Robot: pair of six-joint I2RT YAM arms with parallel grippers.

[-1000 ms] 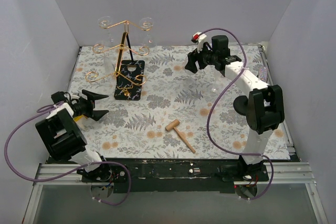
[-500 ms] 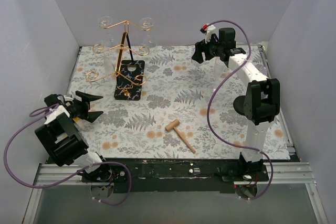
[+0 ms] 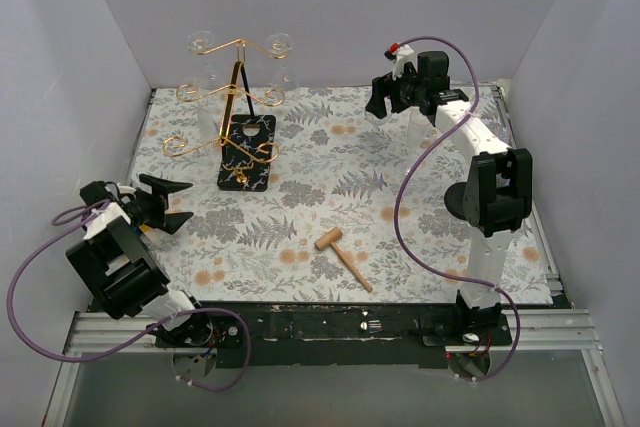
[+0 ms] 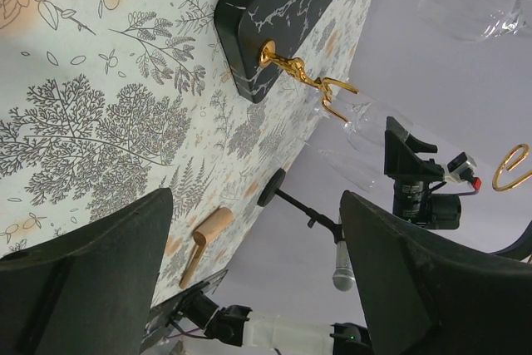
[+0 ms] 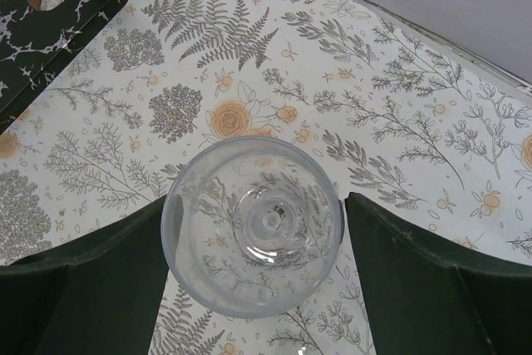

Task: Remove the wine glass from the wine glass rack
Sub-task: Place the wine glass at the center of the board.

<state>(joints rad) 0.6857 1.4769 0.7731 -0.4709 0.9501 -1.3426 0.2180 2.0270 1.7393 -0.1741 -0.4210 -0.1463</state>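
Right gripper [image 3: 377, 102] at 1 o'clock open, framing wine glass [image 5: 254, 224] bowl, left gripper [image 3: 180, 203] at 8 o'clock fingers apart, wine glass rack [image 3: 245, 147] at 11 o'clock.

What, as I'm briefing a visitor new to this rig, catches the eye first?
Probably the thin gold wire wine glass rack with a black base, at far left, clear glasses hanging from its top arms. Then the clear wine glass framed between the right gripper's fingers at far right, and the small wooden mallet near the front.

The wine glass rack [image 3: 246, 152] stands back-left, wine glass [image 5: 253, 222] back-right, mallet [image 3: 343, 258] front-centre
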